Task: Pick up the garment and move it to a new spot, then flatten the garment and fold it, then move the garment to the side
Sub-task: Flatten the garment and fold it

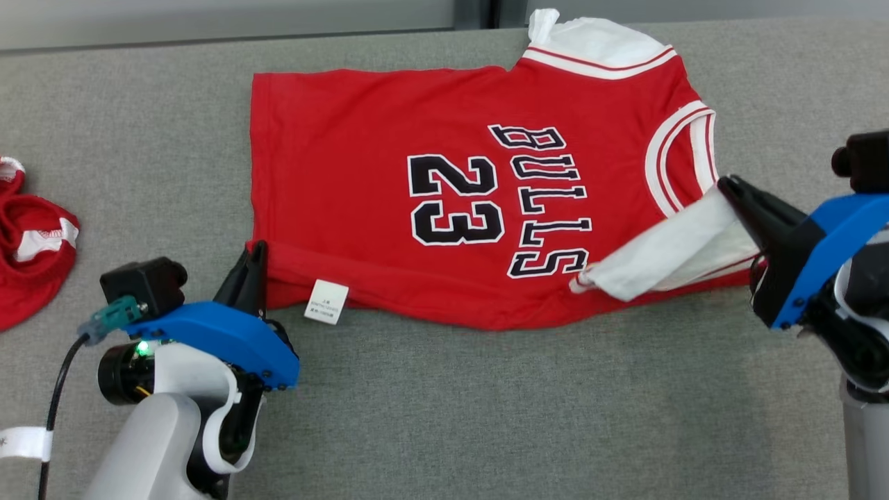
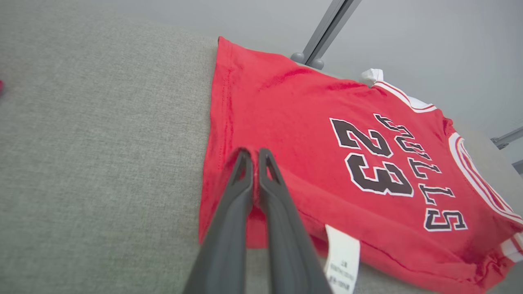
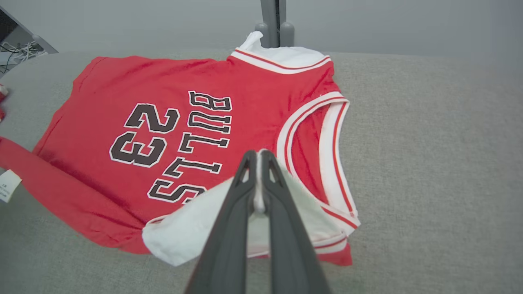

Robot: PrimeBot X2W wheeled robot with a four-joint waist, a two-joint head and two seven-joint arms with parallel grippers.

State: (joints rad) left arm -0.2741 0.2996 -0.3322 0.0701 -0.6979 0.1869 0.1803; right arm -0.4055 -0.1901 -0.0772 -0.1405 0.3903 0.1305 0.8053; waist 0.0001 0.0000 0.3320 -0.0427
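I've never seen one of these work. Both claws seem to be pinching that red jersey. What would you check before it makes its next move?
1. The left gripper is shut on the jersey at its hem corner: ok.
2. The right gripper is shut on the white sleeve: ok.
3. Far half lies smooth on the table: ok.
4. Near edge flat: not ok, it is rolled over, with the care label showing.
5. The other red garment lies apart: ok.
6. Each pinch holds both fabric layers: cannot tell.
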